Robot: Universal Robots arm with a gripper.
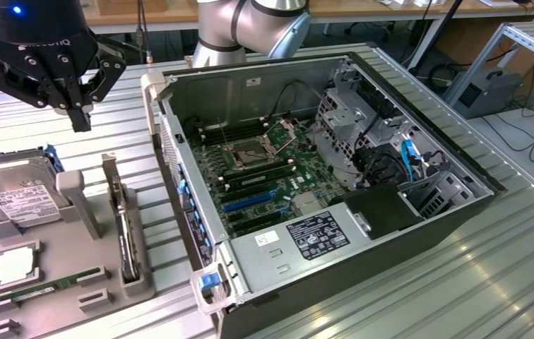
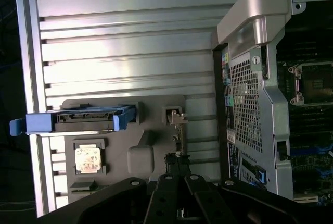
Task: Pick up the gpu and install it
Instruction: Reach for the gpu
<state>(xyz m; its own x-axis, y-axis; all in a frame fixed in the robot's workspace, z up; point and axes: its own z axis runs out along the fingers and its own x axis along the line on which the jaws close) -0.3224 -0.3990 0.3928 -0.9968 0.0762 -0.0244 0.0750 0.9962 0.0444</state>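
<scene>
End effector [image 1: 80, 121] closed, holding nothing | gpu [image 1: 122, 219] on edge in tray [image 1: 64, 251], well apart

The bench [image 1: 493, 282] is ribbed bare metal, smooth and shiny enough to throw back glare. The computer case [image 1: 277, 272] is grey sheet metal with a dull finish, and its outer skin is matt black. The tray [image 1: 60, 314] looks like moulded grey plastic, matt. The graphics card [image 1: 126, 233] shows a dark board with a silvery metal edge. The hard drive [image 1: 13, 194] is silvery metal under a white paper label, held in a blue plastic frame [image 2: 31, 125]. The pincer [image 1: 80, 120] is matt black. The arm [image 1: 248, 25] is glossy silver-grey.
</scene>
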